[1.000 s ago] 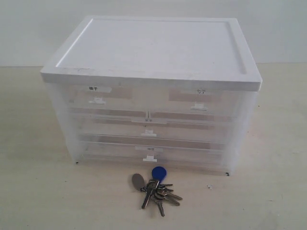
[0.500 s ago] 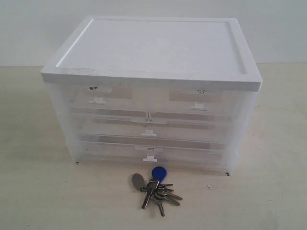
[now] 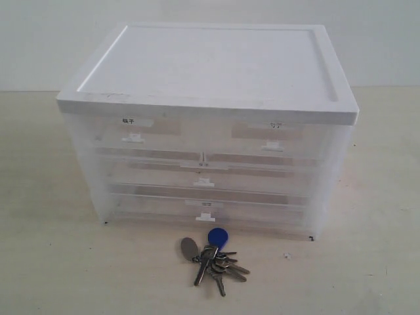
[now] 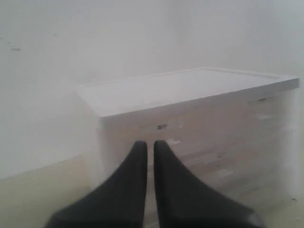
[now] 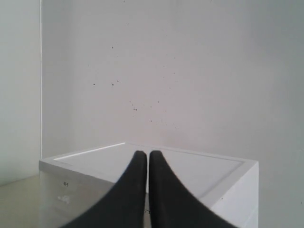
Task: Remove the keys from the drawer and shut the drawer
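Observation:
The keys (image 3: pixel 214 257), silver with a round blue fob and a grey oval tag, lie on the table in front of the cabinet. The drawer (image 3: pixel 141 136), top left with the dark-printed label, sits pushed in flush with its neighbours. Neither arm shows in the exterior view. My left gripper (image 4: pixel 149 144) is shut and empty, held off to the side of the cabinet, whose labelled drawer (image 4: pixel 164 127) shows faintly. My right gripper (image 5: pixel 148 154) is shut and empty too, raised on the other side.
The white-topped translucent drawer cabinet (image 3: pixel 210 65) stands mid-table, with a second half-width drawer (image 3: pixel 272 139) and two full-width drawers (image 3: pixel 203 178) below. A pale wall runs behind it. The table surface (image 3: pixel 52 262) is light wood.

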Robot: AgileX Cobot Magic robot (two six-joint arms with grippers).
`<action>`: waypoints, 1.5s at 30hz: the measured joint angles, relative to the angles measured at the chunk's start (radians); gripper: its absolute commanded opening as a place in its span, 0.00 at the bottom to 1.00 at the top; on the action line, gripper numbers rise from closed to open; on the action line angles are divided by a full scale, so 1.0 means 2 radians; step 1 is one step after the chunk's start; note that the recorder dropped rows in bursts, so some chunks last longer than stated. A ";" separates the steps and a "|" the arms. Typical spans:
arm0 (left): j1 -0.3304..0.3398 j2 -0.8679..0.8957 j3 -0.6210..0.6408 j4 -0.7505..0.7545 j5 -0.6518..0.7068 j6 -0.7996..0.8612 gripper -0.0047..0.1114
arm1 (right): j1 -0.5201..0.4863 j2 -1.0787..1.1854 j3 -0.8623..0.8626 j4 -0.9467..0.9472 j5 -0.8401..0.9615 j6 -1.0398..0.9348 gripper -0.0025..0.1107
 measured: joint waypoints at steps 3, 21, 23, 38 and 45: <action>0.053 -0.020 0.000 0.001 0.034 0.000 0.08 | 0.000 0.000 0.000 0.000 0.000 0.000 0.02; 0.264 -0.091 0.001 -0.008 0.222 0.019 0.08 | 0.000 0.000 0.000 0.000 -0.001 0.000 0.02; 0.264 -0.091 0.001 -0.008 0.226 0.021 0.08 | 0.000 0.000 0.000 0.000 -0.001 0.000 0.02; 0.264 -0.091 0.001 -0.003 0.229 0.023 0.08 | 0.000 0.000 0.000 0.000 -0.001 0.000 0.02; 0.264 -0.091 0.001 -0.003 0.229 0.023 0.08 | 0.000 0.000 0.000 0.000 -0.001 0.000 0.02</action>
